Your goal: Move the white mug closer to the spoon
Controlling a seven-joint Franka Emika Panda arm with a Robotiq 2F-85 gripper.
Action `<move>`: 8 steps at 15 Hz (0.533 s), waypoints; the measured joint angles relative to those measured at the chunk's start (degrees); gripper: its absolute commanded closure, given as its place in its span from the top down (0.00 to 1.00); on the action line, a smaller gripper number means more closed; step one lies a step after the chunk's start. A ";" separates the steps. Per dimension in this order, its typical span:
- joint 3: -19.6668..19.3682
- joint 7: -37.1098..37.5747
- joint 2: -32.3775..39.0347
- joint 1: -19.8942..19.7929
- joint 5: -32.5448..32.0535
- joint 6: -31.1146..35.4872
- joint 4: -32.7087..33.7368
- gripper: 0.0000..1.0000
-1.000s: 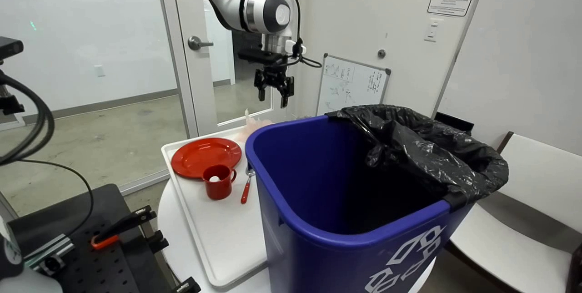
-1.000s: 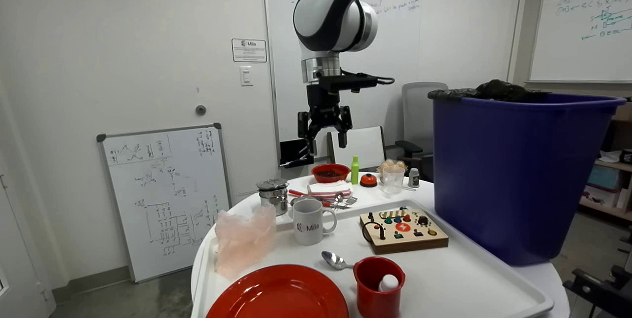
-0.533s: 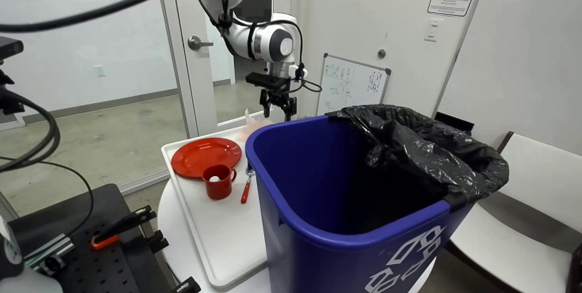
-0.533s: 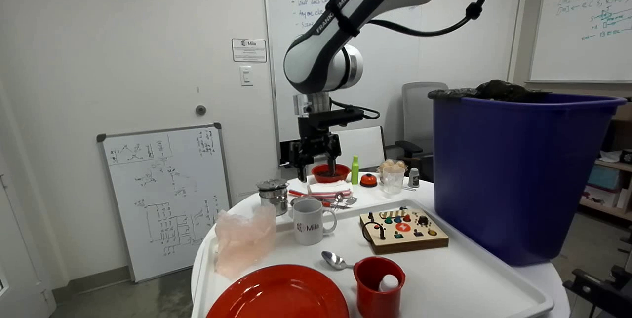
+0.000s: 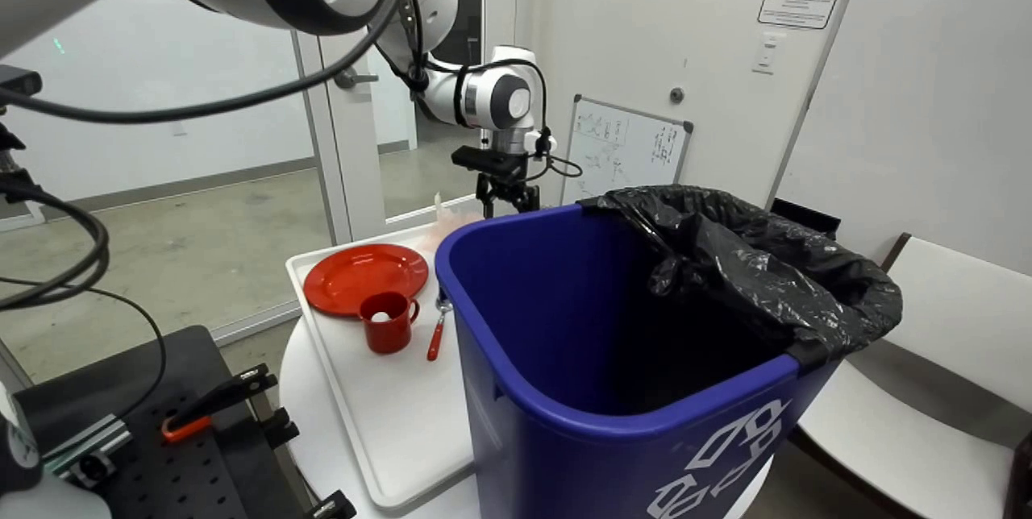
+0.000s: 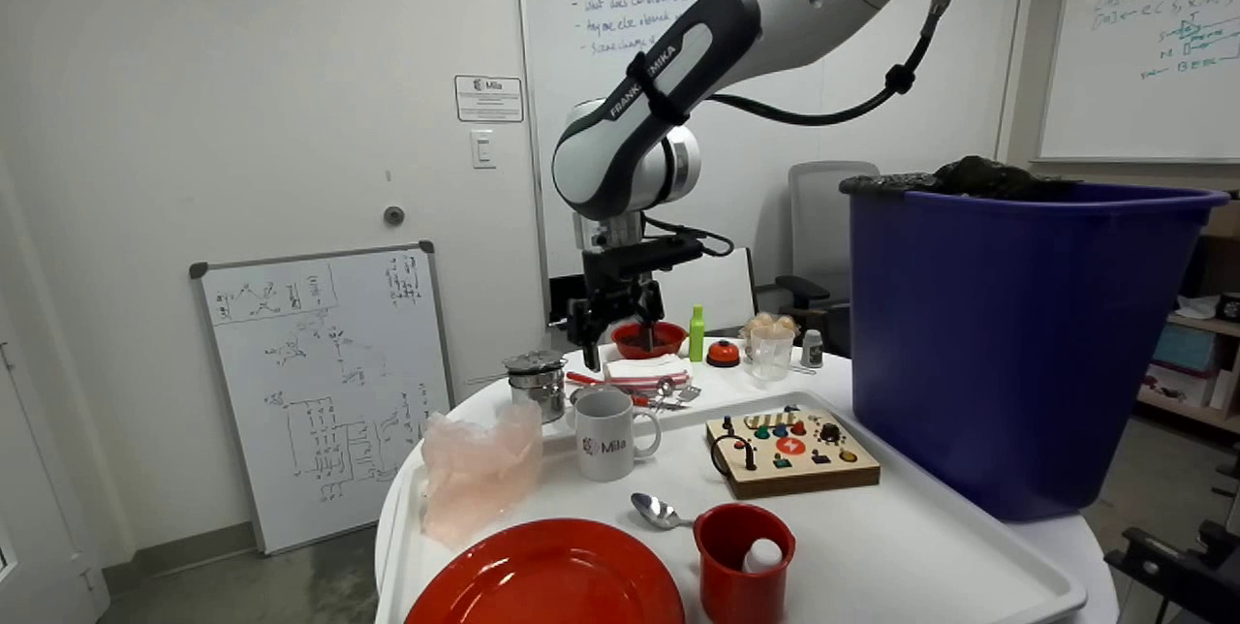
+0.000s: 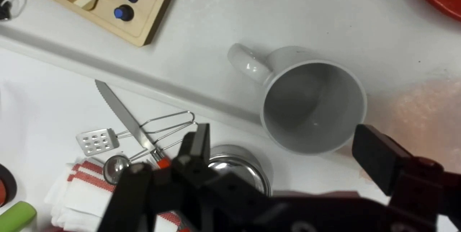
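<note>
The hand (image 6: 620, 353) was held in the air, farther from the spoon (image 6: 657, 511) than the mug (image 6: 605, 440), with its fingers (image 7: 376, 158) spread widely apart and nothing gripped or touched. This spread was presumably chosen so that the mug could be straddled from above. The mug was seen upright, near the spoon's bowl end, with a gap to be closed. The cup (image 5: 390, 335) was placed just beside the spoon's handle, perhaps crowding it.

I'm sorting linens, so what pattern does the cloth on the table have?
White with red stripes; the cloth shows best in the wrist view.
</note>
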 measured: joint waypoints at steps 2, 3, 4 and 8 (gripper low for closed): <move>-0.34 0.00 1.66 0.04 0.00 -1.16 2.14 1.00; -0.40 0.00 2.52 0.01 0.01 -1.80 3.12 1.00; -0.41 -0.02 3.37 -0.02 0.03 -2.35 4.03 1.00; -0.30 -0.32 6.79 -0.02 0.43 -3.77 7.39 1.00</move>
